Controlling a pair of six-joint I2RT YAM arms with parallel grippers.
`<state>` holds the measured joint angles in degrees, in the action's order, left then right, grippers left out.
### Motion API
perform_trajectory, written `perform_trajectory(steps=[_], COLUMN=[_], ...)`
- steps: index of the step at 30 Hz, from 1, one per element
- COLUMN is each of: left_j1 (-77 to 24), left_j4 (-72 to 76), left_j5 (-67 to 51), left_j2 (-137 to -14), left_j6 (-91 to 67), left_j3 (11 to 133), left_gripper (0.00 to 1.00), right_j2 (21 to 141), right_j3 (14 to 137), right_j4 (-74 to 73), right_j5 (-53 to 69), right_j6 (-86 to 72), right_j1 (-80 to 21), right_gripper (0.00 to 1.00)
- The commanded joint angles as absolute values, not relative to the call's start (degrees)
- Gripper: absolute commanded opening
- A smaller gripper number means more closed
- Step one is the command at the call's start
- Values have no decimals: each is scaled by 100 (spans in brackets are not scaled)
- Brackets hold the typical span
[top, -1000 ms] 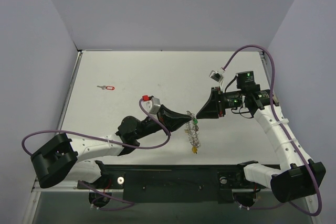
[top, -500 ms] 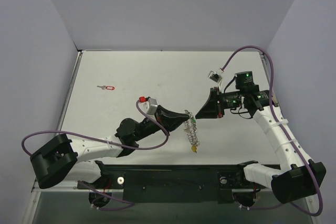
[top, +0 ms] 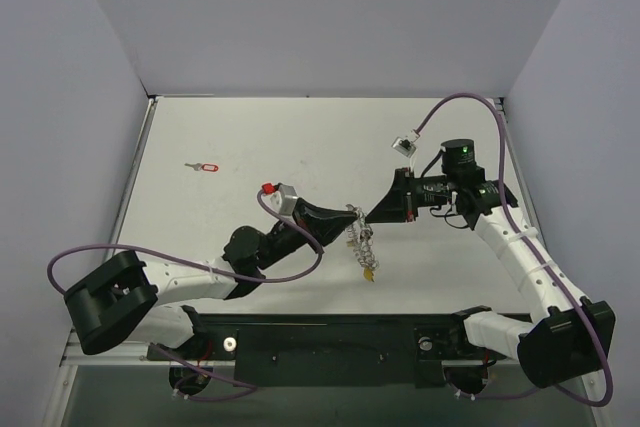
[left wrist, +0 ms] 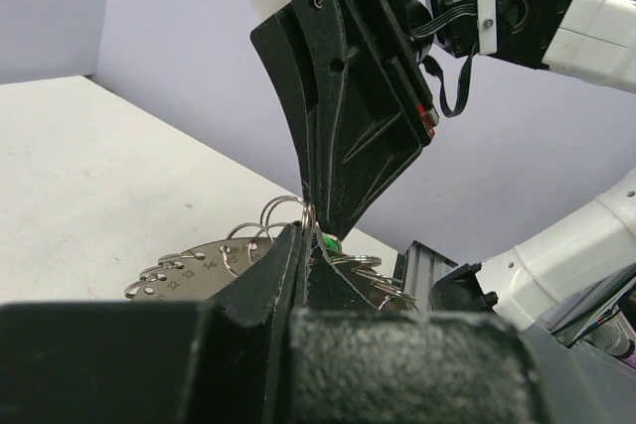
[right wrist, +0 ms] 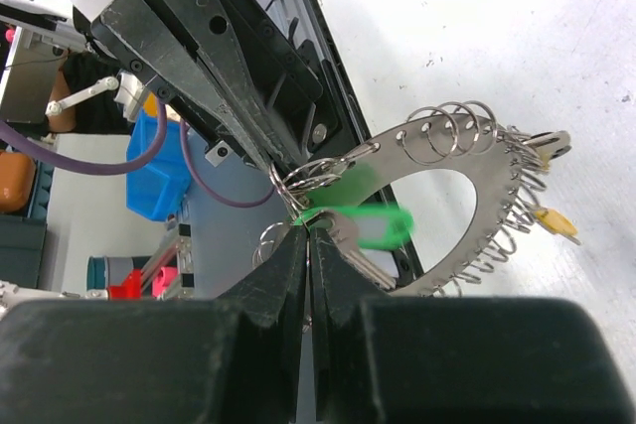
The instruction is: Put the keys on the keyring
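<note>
**Keyring** [right wrist: 397, 151]: a flat silvery ring with a toothed rim. Small split rings [right wrist: 452, 126] hang from the rim, and a yellow tag [right wrist: 556, 222] sits at its low end. It is held off the worktop [top: 300, 137], clamped at the rim in the closed left hand [left wrist: 301, 235] and hanging down from the tips.

**Green key** [right wrist: 363, 225]: at the keyring's rim, with its head touching the tips of the right hand [right wrist: 306, 235]. That hand is closed, but whether it pinches the key cannot be told. The two hands meet tip to tip.

**Red key** [top: 205, 166]: flat on the worktop, well apart from the left hand, beyond it and to its left, near the side wall.

**Container:** a blue bin [right wrist: 149, 161] off the worktop, behind the left hand. Its contents are not visible.

**Room:** bare worktop runs beyond both hands to the back wall.

**Writing:** tiny numbers beside the keyring's holes.
</note>
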<state>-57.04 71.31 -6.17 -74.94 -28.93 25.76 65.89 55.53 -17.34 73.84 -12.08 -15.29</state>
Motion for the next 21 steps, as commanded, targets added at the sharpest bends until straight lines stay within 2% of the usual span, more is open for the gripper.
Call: perform_trajectory(steps=[1, 21], left_j1=[-5687, -5484], left_j4=[8850, 8895], left_j5=[-764, -914], left_j2=[-7655, -7304], left_j6=[-3137, -2874], left_j3=[2847, 2681], left_gripper=[0, 0], right_j2=[6600, 6741], right_j3=[5432, 5238], right_j4=[-1020, -940], right_j5=[7383, 7102], right_j6=[-1801, -1942], right_j1=[-1600, -1723], right_gripper=[0, 0])
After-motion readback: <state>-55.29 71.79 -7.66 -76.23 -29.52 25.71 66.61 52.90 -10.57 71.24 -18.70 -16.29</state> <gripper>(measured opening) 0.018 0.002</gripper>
